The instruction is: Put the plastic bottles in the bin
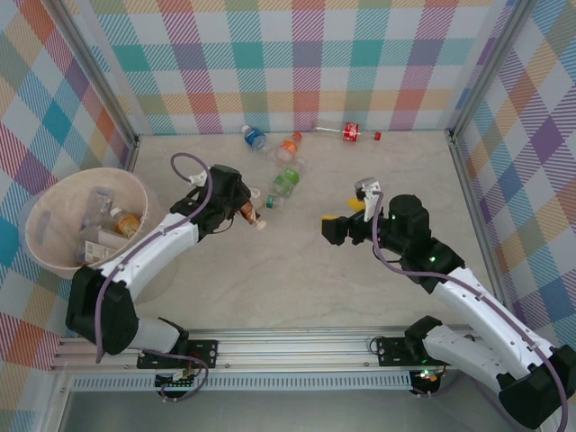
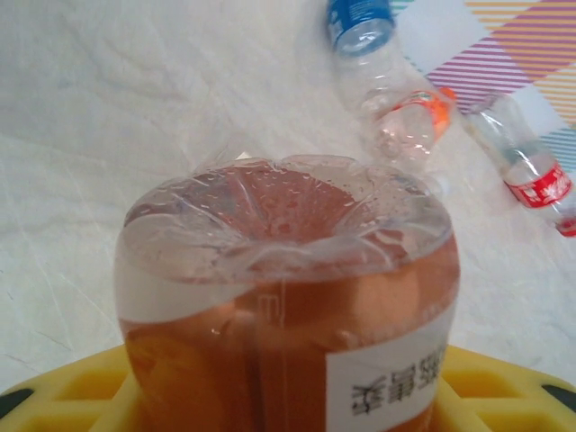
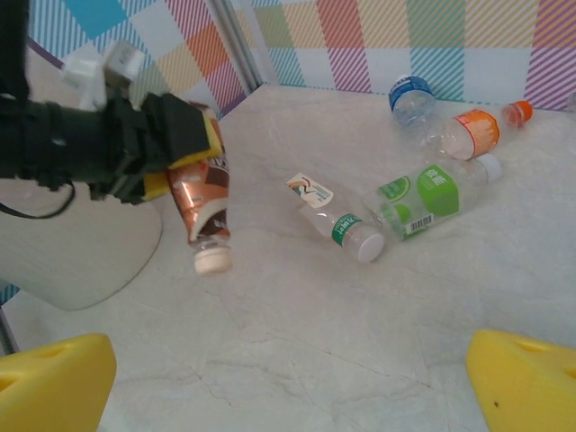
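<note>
My left gripper (image 1: 239,209) is shut on a copper-labelled bottle (image 1: 253,216), held off the table with its white cap pointing down and right. In the left wrist view the bottle's body (image 2: 288,270) sits between the yellow pads (image 2: 63,391). The pale bin (image 1: 54,225) stands left of that arm and holds several bottles. On the table lie a small clear bottle (image 3: 337,220), a green-labelled one (image 3: 427,198), an orange one (image 3: 472,130), a blue-labelled one (image 3: 412,97) and a red-labelled one (image 1: 346,132). My right gripper (image 1: 337,225) is open with nothing between its fingers (image 3: 54,378).
Checked walls with metal corner posts (image 1: 454,135) close in the table on three sides. The loose bottles cluster toward the back middle. Bare tabletop (image 1: 297,279) stretches between the two arms and the front rail.
</note>
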`<state>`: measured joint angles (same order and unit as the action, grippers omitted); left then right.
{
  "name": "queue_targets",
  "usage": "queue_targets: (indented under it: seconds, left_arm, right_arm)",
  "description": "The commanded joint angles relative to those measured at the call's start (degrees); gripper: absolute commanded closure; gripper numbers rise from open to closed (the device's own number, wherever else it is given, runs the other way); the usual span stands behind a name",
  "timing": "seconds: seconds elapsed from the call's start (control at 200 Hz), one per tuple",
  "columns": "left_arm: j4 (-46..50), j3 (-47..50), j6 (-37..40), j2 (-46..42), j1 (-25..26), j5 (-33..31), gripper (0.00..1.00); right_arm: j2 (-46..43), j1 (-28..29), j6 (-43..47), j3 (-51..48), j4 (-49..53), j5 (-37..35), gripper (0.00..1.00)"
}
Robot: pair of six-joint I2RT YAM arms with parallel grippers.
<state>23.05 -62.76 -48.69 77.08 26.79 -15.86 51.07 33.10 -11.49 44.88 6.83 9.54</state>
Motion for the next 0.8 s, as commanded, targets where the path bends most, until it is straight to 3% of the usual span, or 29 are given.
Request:
queue_targets:
  seconds: [0.0,0.315,0.68,0.795]
  left_arm:
    - [6.0,-4.5,7.7,-3.7,-0.4,0.7,0.46]
    - [17.7,-17.1,19.3,-9.6,-0.4,0.7,0.45]
    - [27.5,-31.6,28.0,-14.1,-0.5,-8.1,0.45]
    - [28.0,-33.6,31.9,-15.5,-0.5,-13.8,0.44]
  right_arm:
    - [0.7,0.4,0.6,0.2,-2.6,1.9,0.00]
    - [1.9,0.7,1.2,0.8,-3.3,3.3,0.00]
    - [3.7,0.9,1.0,1.0,-3.9,1.6,0.00]
    - [4.1,0.9,1.0,0.9,-4.0,1.2,0.00]
